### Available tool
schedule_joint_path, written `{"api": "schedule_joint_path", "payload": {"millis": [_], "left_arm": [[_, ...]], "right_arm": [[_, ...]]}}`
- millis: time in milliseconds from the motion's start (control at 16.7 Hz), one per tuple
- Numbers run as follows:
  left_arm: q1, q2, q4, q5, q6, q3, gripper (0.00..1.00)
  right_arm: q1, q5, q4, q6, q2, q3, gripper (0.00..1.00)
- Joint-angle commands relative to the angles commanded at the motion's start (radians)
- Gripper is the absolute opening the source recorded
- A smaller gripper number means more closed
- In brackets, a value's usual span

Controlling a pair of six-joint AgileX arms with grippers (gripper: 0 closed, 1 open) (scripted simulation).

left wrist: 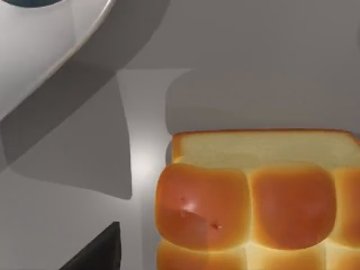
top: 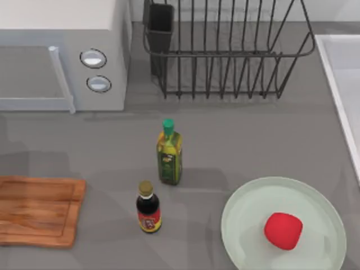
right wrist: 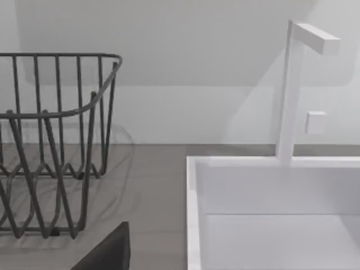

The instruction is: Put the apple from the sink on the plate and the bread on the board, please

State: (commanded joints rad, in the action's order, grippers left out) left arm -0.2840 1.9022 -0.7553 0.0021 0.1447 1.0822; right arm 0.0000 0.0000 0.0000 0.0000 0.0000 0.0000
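The red apple point(top: 283, 230) lies on the pale green plate point(top: 242, 225) at the front right of the table. At the front left lies the wooden board point(top: 39, 211), bare. The sink point(top: 343, 84) runs along the right edge, and the right wrist view looks into its white basin point(right wrist: 270, 225) from close by. In the left wrist view the golden-brown bread point(left wrist: 253, 208) lies on the grey surface, very near the camera, pale cut side up-picture. A dark corner of my left gripper point(left wrist: 95, 253) shows beside it. A dark corner of my right gripper point(right wrist: 107, 253) shows by the sink's rim.
An oil bottle point(top: 169, 153) and a dark sauce bottle point(top: 148, 208) stand mid-table between board and plate. A microwave point(top: 62, 53) sits back left and a wire dish rack point(top: 225, 50) back centre. A white tap point(right wrist: 292, 90) rises behind the sink. A pale curved rim point(left wrist: 67, 50) lies beyond the bread.
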Motion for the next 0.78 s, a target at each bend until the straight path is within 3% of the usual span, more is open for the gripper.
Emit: {"api": "schedule_joint_path", "payload": {"millis": [360, 780], "left_arm": [[-0.013, 0.031, 0.041, -0.001, 0.012, -0.003, 1.0], [-0.013, 0.031, 0.041, -0.001, 0.012, -0.003, 0.47]], "right_arm": [[0.0, 0.0, 0.0, 0.0, 0.0, 0.0, 1.0], [0.0, 0.0, 0.0, 0.0, 0.0, 0.0, 1.0]]}}
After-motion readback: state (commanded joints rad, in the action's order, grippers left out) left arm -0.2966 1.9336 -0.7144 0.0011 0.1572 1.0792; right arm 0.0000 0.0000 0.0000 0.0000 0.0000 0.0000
